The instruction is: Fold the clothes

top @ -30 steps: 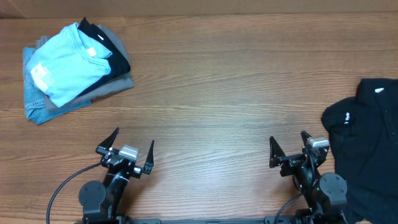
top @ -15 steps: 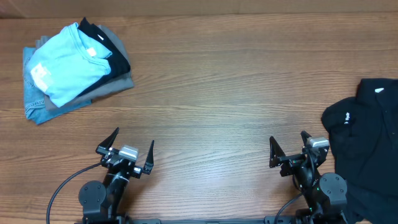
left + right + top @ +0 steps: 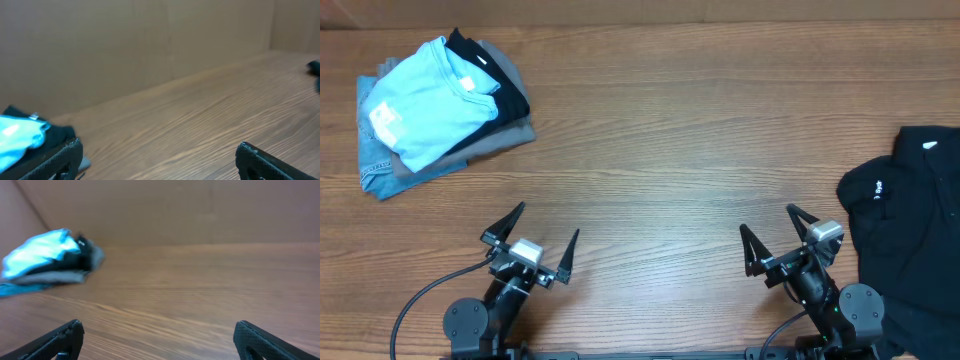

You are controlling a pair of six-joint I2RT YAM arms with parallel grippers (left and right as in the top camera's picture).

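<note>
Wood-grain table (image 3: 660, 130) — the black polo shirt (image 3: 910, 230) lies crumpled at its right edge, beside my right gripper (image 3: 765, 217); that and my left gripper (image 3: 550, 219) gape wide, empty. A one-handed tug could drag it off.

The black polo shirt (image 3: 910, 235) lies unfolded and rumpled at about four o'clock in the overhead view, running off the right and bottom edges (its full outline is hidden). One short sleeve with a small white logo points toward nine o'clock, and another white mark sits near the top.
</note>
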